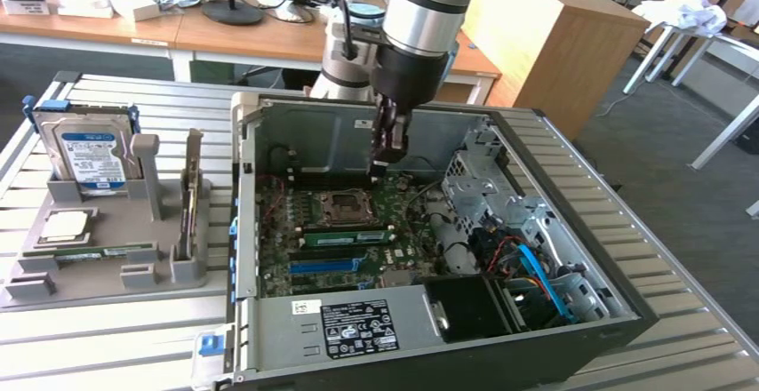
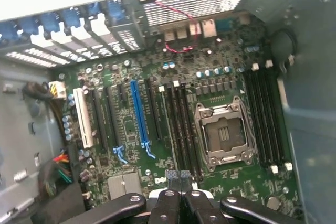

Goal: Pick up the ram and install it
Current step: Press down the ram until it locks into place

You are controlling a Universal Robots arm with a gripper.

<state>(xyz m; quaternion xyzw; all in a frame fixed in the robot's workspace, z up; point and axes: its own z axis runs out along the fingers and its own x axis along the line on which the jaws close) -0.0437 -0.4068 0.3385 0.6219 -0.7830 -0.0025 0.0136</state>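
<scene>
One slatted metal table (image 1: 676,258) carries everything. The open computer case (image 1: 570,342) is laid on its side over the table's middle and the exterior view's right. The arm (image 1: 427,9) is lowered from above into the case's far half.

The motherboard (image 1: 315,267) is exposed on the case floor, toward the exterior view's left. A grey holder (image 1: 95,275) is set near the table's edge on the exterior view's left, apart from the case. A blue-labelled hard drive (image 1: 92,155) is stood upright at the holder's far end.

The ram (image 1: 95,251) is laid lengthwise in a narrow groove near the holder's near edge. It is well apart from the gripper and untouched. A second green module (image 1: 344,234) is seen seated in a slot just beside the processor socket (image 1: 350,204), on the socket's near side. A square silver processor chip (image 1: 66,225) is rested on the holder between the hard drive and the ram.

The gripper (image 1: 379,171) is held pointing down over the memory slots on the socket's near side. In the wrist view its fingers (image 2: 171,176) are seen pressed together, with nothing visible between them.
</scene>
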